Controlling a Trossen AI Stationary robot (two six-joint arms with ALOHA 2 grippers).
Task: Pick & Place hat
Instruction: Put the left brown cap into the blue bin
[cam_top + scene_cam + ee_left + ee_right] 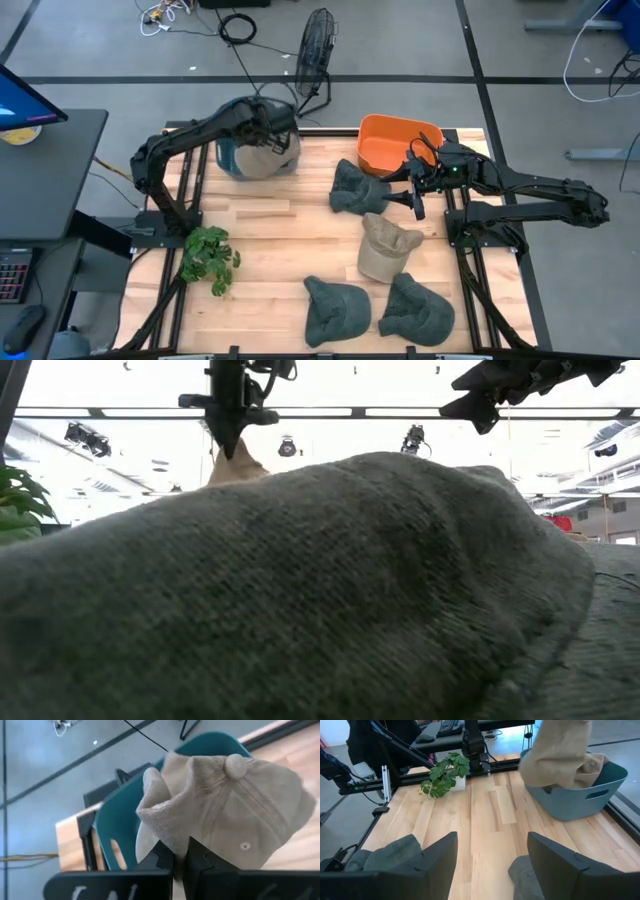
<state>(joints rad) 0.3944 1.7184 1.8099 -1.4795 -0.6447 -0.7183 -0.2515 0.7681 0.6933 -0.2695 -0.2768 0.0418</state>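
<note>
1. Left gripper (179,854): positioned over the teal plastic bin (232,160) at the far left of the wooden table (270,240). Its fingers are pinched tight on a fold of a beige corduroy cap (235,815), which hangs from them over the bin's mouth.

2. The right wrist view shows the hanging cap with its lower edge at the bin rim, and what appears to be another beige cap already lying inside.

3. Right gripper (417,192): hovers just near of the orange plastic bin (395,142) at the far right, beside a grey-green cap (358,187). Fingers spread wide, holding nothing.

4. Remaining stock: a beige cap (383,248) at table centre-right and two grey-green caps (336,308) (416,308) along the near edge. A small potted plant (208,255) stands at the near left.

5. Handling judgement: the caps look light, soft and limp; the crown collapses under grip, so a pinch on a gathered fold of crown fabric, as at present, should hold. The brim is likely stiffer and offers a second hold. No fragility apparent; fabric grain suggests little slip.
</note>
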